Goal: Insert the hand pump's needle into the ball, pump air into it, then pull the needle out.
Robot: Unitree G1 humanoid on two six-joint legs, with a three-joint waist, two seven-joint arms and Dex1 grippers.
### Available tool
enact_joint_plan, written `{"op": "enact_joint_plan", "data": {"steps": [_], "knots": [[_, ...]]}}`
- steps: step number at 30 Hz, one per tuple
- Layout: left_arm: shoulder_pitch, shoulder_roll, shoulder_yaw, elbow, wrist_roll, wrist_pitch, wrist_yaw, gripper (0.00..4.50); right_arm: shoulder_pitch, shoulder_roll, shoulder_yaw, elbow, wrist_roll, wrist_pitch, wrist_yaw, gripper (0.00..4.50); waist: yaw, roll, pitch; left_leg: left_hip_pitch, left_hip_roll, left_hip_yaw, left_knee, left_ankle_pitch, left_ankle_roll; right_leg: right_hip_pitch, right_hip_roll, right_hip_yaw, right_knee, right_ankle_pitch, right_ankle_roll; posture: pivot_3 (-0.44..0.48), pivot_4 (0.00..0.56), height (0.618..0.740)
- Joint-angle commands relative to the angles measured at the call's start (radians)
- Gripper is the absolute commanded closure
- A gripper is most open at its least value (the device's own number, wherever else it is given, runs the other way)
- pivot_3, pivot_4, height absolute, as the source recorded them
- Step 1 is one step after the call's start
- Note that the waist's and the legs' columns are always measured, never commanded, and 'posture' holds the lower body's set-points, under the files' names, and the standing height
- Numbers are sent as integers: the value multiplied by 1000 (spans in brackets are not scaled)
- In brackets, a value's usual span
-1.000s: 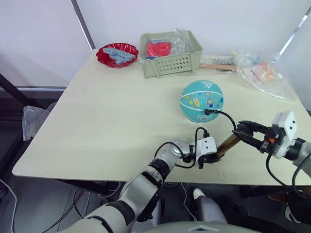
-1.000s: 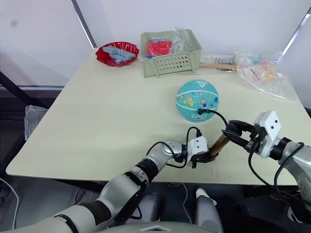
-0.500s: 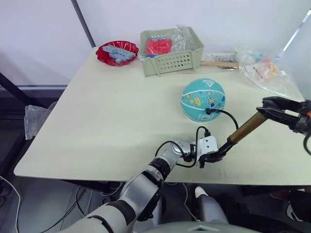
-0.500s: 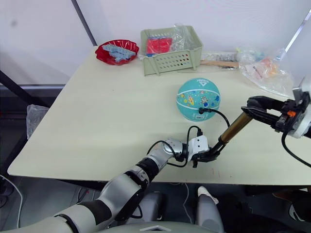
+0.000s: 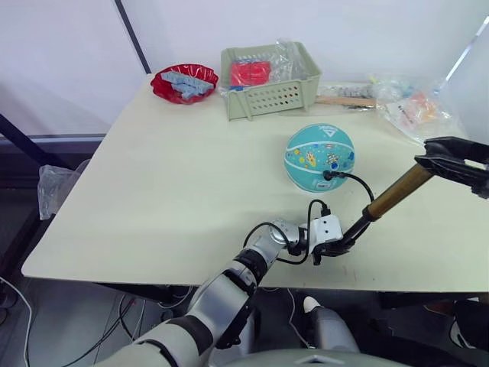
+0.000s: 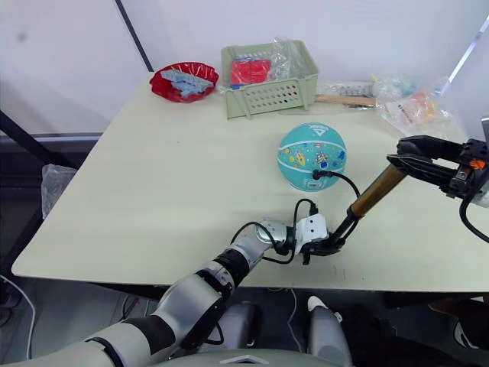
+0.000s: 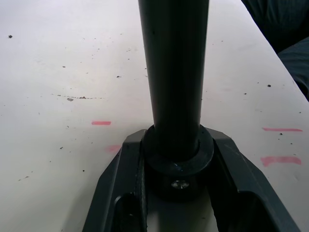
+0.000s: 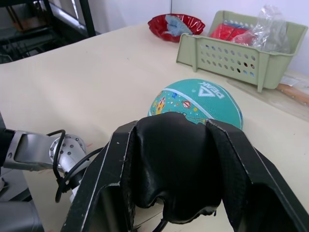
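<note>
Hand pump (image 5: 390,195) slanted over table (image 5: 168,176), left tool (image 5: 336,246) clamping its base, right tool (image 5: 451,157) gripping handle, hose into ball (image 5: 318,157).

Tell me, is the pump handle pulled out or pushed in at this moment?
Pulled out. The right gripper holds the handle far from the base clamped in the left gripper, with the hand pump stretched long between them.

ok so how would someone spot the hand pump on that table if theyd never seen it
Start at the beige table and find the teal ball in front of the green basket. A thin black hose runs from the ball toward the table's near edge, to the hand pump. Nothing else there is a slim bronze-gold tube slanting up off the table between two grippers.
</note>
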Motion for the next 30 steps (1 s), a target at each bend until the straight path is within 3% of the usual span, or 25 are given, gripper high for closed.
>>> {"op": "enact_joint_plan", "data": {"steps": [1,17,24,30], "knots": [[49,50,-35,115,75,80,22,3312,48,32,54,-21,-76,-30,-22,2867,-1,-1,-1,0,0,0,0,0,0,0,0,0,0,0,0,0,150,737],[45,50,-33,115,75,83,31,3312,149,223,410,42,-398,-275,-55,2867,-4,-10,-10,4,1,-1,0,-2,-4,2,0,0,0,0,-1,0,150,737],[47,47,-33,115,74,76,34,3312,173,297,453,91,-481,-373,-69,2867,-5,-12,-12,5,1,-1,0,-3,-5,3,0,0,0,0,-1,0,150,737],[46,45,-34,117,75,74,38,3312,146,282,373,56,-408,-364,-37,2867,-5,-11,-12,6,1,-2,0,-3,-5,5,-2,0,0,0,-1,0,150,737]]}}
